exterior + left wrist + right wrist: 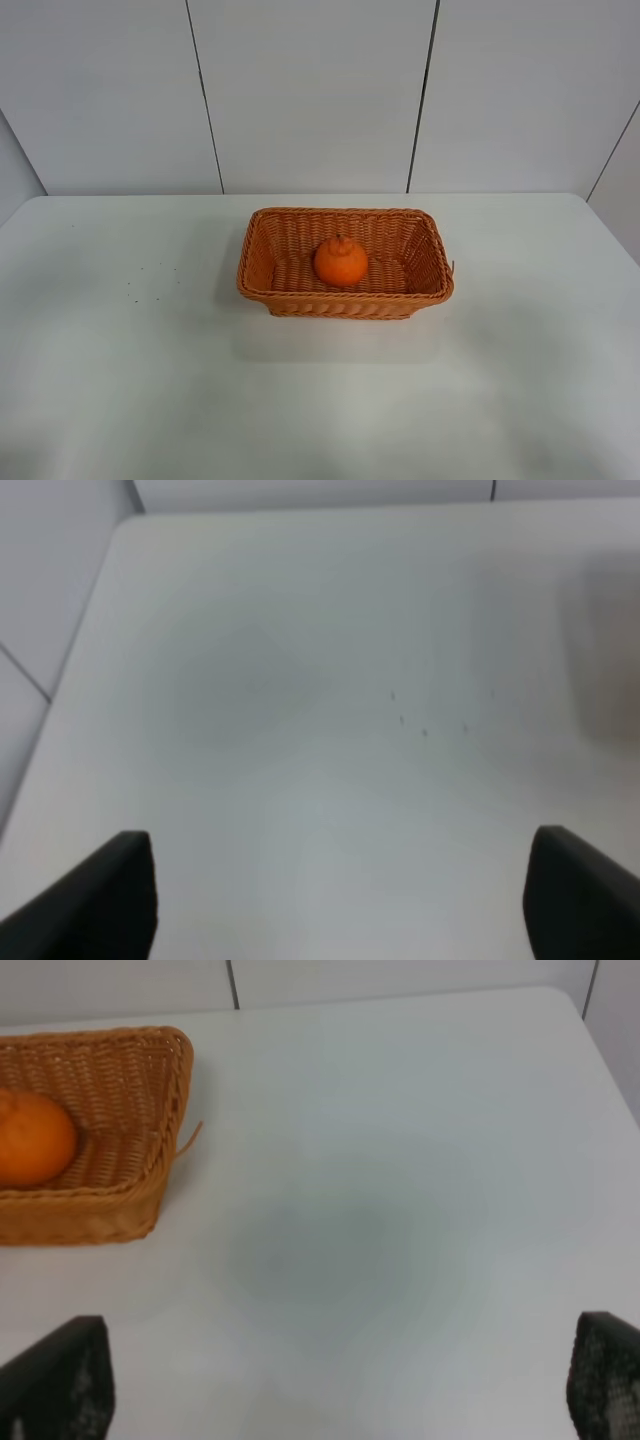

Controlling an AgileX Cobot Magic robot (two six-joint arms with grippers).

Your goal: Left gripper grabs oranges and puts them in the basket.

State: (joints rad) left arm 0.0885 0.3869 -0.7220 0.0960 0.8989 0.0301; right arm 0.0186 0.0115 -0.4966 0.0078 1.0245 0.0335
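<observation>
White laminate formed the worktop [120, 380], which carried only a few dark specks toward its left side. The left gripper [340, 900], seen only in its own wrist view as two black fingertips [95, 900] at the lower corners, stood wide open and held nothing, with bare worktop below it. Neither arm appeared in the high view. At centre sat the rectangular orange-brown woven wicker basket [262, 283], and inside it, resting on the woven floor near the middle, lay the round bright-orange citrus fruit with a knobby stem bump [340, 261]. The placement therefore appeared complete. To the right, the right gripper [340, 1390] was likewise spread wide and empty, its dark fingertips [60, 1380] over bare worktop, well apart from the basket's near corner. A loose wicker strand [188, 1139] projected from that corner.

Remaining risks were judged slight. A further pass by either arm near the basket could catch the flaring rim or the stray strand and drag the light basket across the smooth worktop. The round fruit could also roll against a wall if the basket were jolted.
</observation>
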